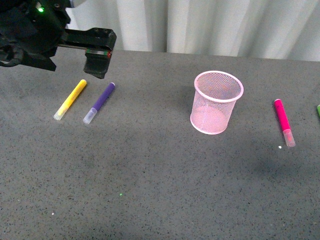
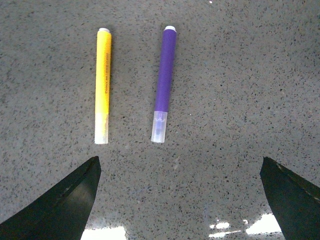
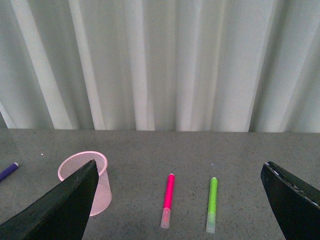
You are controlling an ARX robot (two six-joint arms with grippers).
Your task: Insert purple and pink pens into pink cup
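Four markers are counted (one purple pen [image 1: 100, 102], one pink pen [image 1: 283, 121], one yellow marker [image 1: 70, 99], one green marker [image 3: 212, 205]) plus one pink mesh cup [image 1: 212, 114], with the left gripper [image 2: 180, 162] and right gripper [image 3: 180, 167] both seen spread wide.

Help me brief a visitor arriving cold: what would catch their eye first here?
The pink cup stands upright mid-table, empty. Far to its right lies the pink pen. To its left the purple pen and a yellow marker lie side by side, with the left tool hanging open near them.
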